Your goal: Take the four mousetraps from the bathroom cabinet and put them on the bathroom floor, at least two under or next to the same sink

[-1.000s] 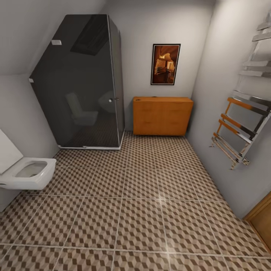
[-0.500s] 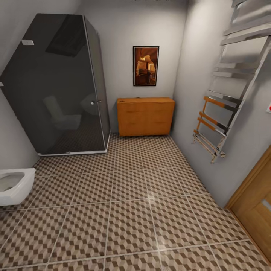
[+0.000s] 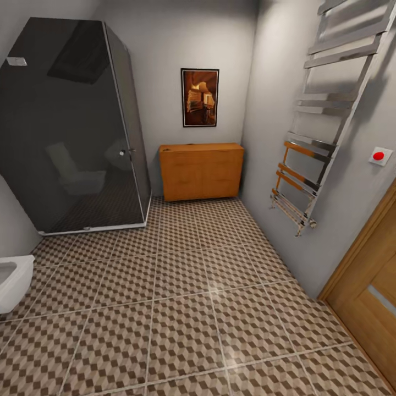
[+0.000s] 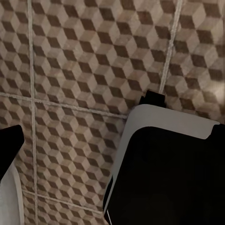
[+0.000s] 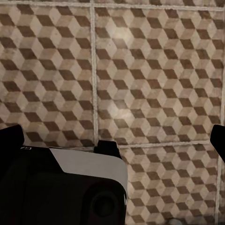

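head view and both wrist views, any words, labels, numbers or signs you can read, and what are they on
No readable text in any of the views.
Framed picture on the far wall above the cabinet: an orange-brown image, no lettering to make out.
Red button on a white plate, on the right wall by the door: no word or symbol legible.
Small white tag on the dark shower cabin: blank or too small to read.
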